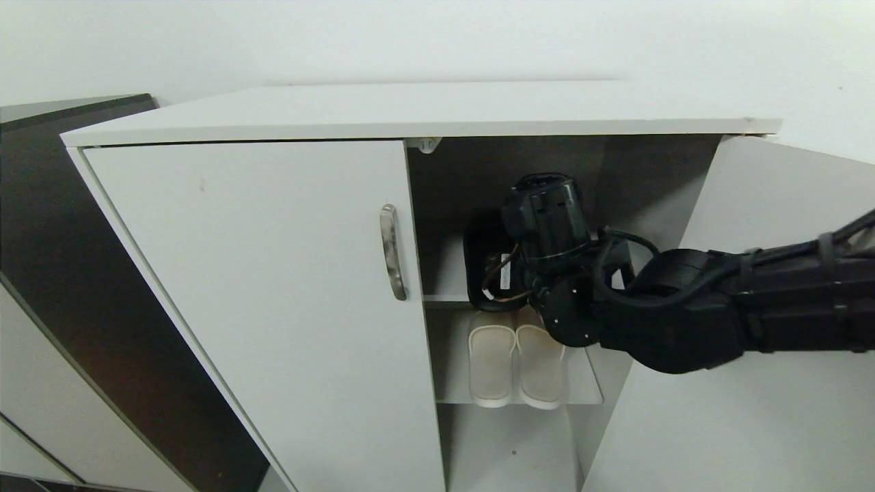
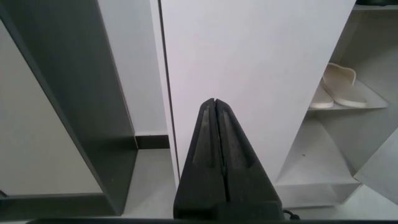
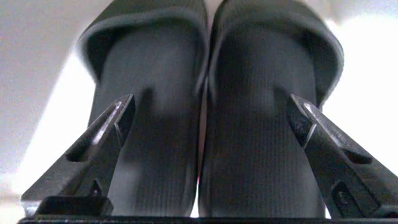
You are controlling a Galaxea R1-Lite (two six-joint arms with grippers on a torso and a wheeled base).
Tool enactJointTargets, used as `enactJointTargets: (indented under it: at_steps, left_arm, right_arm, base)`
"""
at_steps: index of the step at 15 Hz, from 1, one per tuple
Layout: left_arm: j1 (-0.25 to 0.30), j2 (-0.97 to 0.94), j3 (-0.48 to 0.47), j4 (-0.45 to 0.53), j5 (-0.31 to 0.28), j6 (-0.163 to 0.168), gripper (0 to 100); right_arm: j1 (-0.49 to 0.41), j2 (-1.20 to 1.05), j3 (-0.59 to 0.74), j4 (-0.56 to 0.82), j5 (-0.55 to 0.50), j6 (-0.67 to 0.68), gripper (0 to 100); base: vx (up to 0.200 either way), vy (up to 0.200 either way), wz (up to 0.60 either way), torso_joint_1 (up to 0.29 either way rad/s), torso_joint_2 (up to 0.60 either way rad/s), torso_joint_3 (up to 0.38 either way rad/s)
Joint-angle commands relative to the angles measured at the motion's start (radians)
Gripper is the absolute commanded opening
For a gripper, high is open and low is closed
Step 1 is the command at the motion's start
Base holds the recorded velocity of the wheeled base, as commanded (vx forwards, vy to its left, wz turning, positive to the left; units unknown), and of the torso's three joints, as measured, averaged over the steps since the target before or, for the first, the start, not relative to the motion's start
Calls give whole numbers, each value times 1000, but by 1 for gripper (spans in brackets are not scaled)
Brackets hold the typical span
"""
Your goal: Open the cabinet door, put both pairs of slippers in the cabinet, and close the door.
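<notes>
Plainly, the right tool (image 3: pixel 209 102) is spread wide, straddling the dark slippers (image 3: pixel 149 81) on the upper shelf (image 1: pixel 443 298); their long axis runs straight ahead from it, so a straight retreat suits.

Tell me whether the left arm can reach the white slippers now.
Probably not easily: the left gripper faces the closed left door, and the right arm crowds the opening above the white slippers.
</notes>
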Motion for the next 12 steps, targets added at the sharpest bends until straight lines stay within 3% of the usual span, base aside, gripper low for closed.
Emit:
enactJointTargets:
  at_steps: [1, 5, 12]
  left_arm:
    - [0, 1, 0, 0, 0, 0, 0]
    - [0, 1, 0, 0, 0, 0, 0]
    - [0, 1, 0, 0, 0, 0, 0]
  right_arm:
    - [69, -142, 130, -28, 5, 7, 0]
    - [150, -256, 282, -48, 21, 7, 0]
    - [165, -230, 290, -49, 15, 6, 0]
  base:
    - [0, 0, 0, 0, 0, 0]
    - [0, 0, 0, 0, 0, 0]
    - [0, 0, 0, 0, 0, 0]
